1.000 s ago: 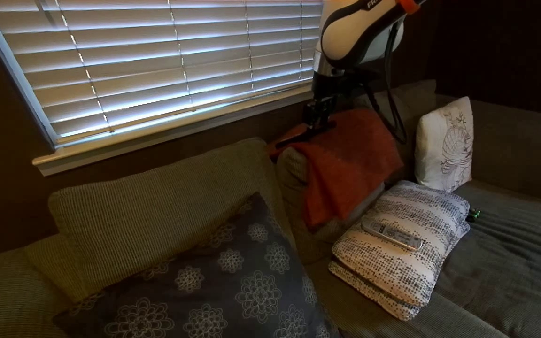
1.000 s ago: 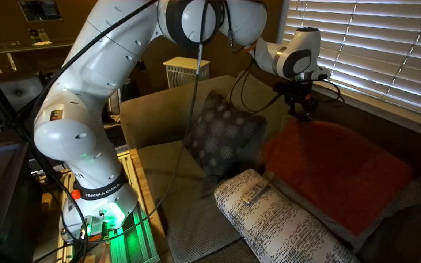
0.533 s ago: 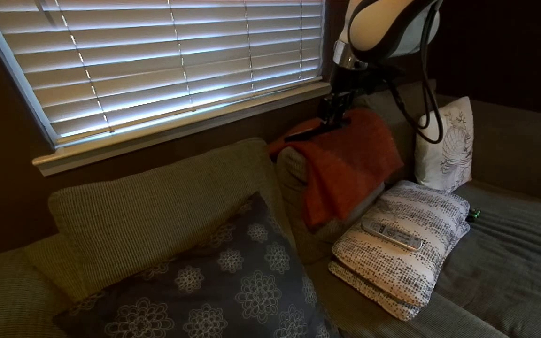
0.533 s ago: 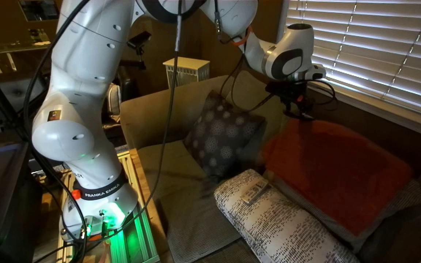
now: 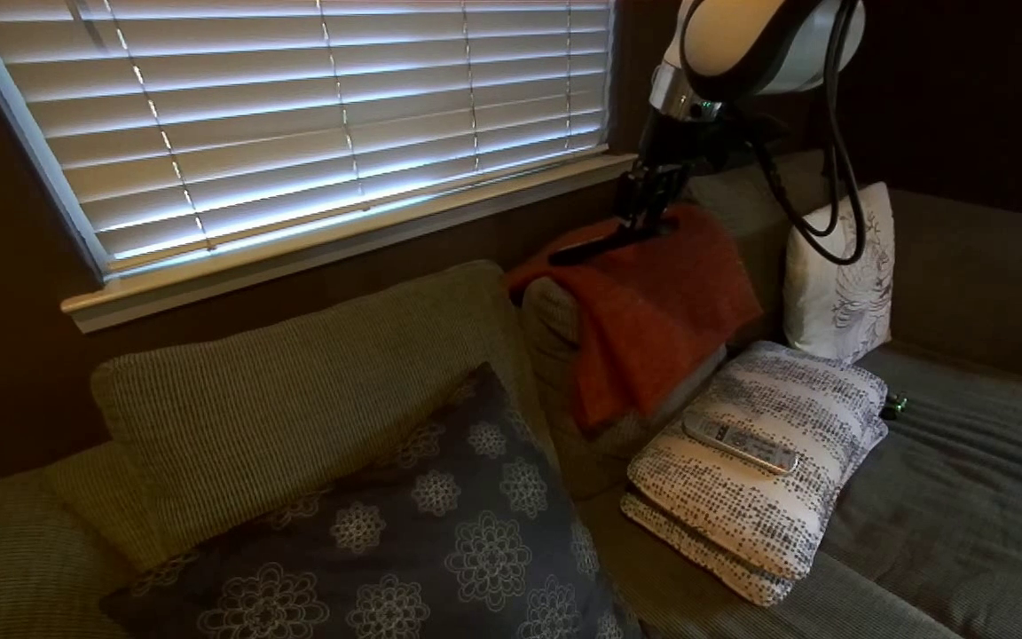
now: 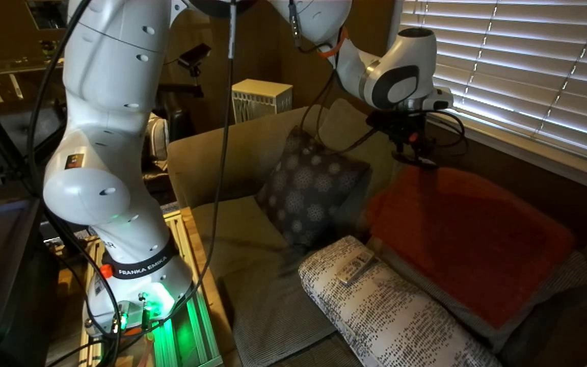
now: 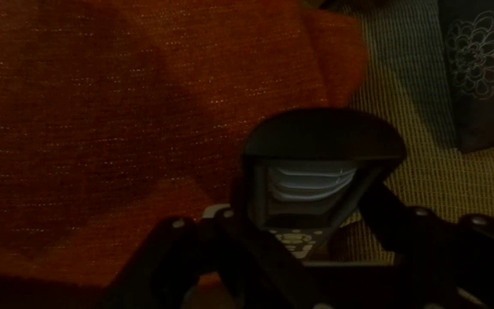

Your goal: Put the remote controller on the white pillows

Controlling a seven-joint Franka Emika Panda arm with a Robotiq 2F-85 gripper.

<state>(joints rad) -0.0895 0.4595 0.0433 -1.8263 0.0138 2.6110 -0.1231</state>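
Black remote (image 7: 311,184) is clamped in the gripper (image 5: 644,224), held over the orange blanket (image 5: 653,328) (can't tell if they touch) and well apart from the two stacked white pillows (image 5: 742,506). Step in hand looks like the carry: grasp done, placement not yet. Next move calls for a swing across to the pillows with enough height to clear the blanket, then lowering it flat onto bare fabric beside the grey remote (image 5: 740,444) on the top one, and only then letting go.
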